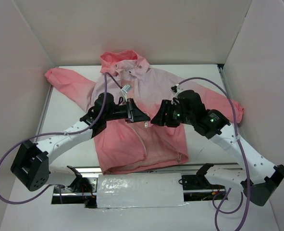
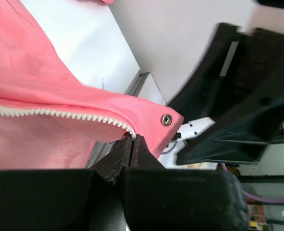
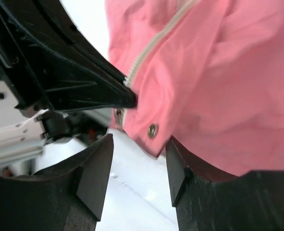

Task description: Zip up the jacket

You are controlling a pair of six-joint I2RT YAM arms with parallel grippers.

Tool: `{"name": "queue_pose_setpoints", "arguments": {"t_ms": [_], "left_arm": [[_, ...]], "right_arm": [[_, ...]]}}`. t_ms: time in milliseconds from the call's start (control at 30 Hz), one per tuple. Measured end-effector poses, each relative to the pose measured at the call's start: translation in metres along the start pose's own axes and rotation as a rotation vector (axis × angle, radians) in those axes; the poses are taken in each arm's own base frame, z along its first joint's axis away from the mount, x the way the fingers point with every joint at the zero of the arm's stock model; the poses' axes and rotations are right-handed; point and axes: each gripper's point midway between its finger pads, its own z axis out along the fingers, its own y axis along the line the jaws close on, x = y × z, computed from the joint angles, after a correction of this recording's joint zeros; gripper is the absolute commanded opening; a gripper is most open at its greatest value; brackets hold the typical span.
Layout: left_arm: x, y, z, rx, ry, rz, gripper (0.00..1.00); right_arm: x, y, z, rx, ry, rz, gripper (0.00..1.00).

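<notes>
– Coral-pink cloth, thin stuff. Where is the jacket (image 1: 132,139) held?

– It lies spread on the table (image 1: 69,110), hood away from the arms. The left gripper (image 2: 130,144) is pinched fully closed on the collar corner, right where the zipper teeth (image 2: 60,113) end. The snap (image 2: 166,119) sits just past its tips.

– And the other arm?

– The right gripper (image 3: 138,154) stands partly open and grips nothing. That same corner hangs between its jaws, with the left fingertips (image 3: 108,94) just above them.

– What worries you?

– The pinch takes only the very edge. A tug along the teeth could slide such thin fabric out, and the corner would drop. Also, the two tools are crowded: if the right jaws close here, they may catch loose cloth or the left fingers. A small metal piece (image 3: 117,115) hangs beside the left tips; I cannot tell whether it is the slider.
</notes>
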Motion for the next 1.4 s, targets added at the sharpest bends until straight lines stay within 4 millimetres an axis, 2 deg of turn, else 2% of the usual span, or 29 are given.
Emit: {"name": "queue_pose_setpoints", "arguments": {"t_ms": [67,200,300,400,533,700,1033,1200,1400], "left_arm": [[-0.008,-0.003,0.001,-0.035,-0.009,0.01,0.0],[-0.026,-0.016,0.002,-0.078,-0.034,0.048,0.0],[-0.031,-0.022,0.002,-0.094,-0.042,0.073,0.0],[-0.028,-0.02,0.002,-0.112,-0.031,0.081,0.0],[-0.021,-0.013,0.003,-0.139,-0.005,0.063,0.0],[-0.021,-0.018,0.003,-0.109,-0.004,0.068,0.0],[-0.012,-0.021,-0.001,-0.061,-0.005,0.054,0.0],[-0.009,-0.021,0.0,-0.039,-0.009,0.03,0.0],[-0.008,-0.026,-0.006,-0.018,-0.025,0.035,0.0]], "right_arm": [[-0.011,0.003,-0.011,0.042,-0.028,-0.034,0.54],[-0.038,0.034,-0.038,0.042,-0.112,-0.111,0.52],[-0.043,0.049,-0.049,0.032,-0.132,-0.146,0.47],[-0.039,0.054,-0.047,0.03,-0.111,-0.16,0.46],[-0.033,0.048,-0.035,0.07,-0.066,-0.171,0.45],[-0.025,0.036,-0.023,0.103,-0.037,-0.187,0.45],[0.008,-0.004,0.009,0.169,0.04,-0.181,0.46],[0.011,-0.008,0.008,0.121,-0.003,-0.168,0.51],[0.003,0.0,-0.004,0.003,-0.091,-0.141,0.52]]}}
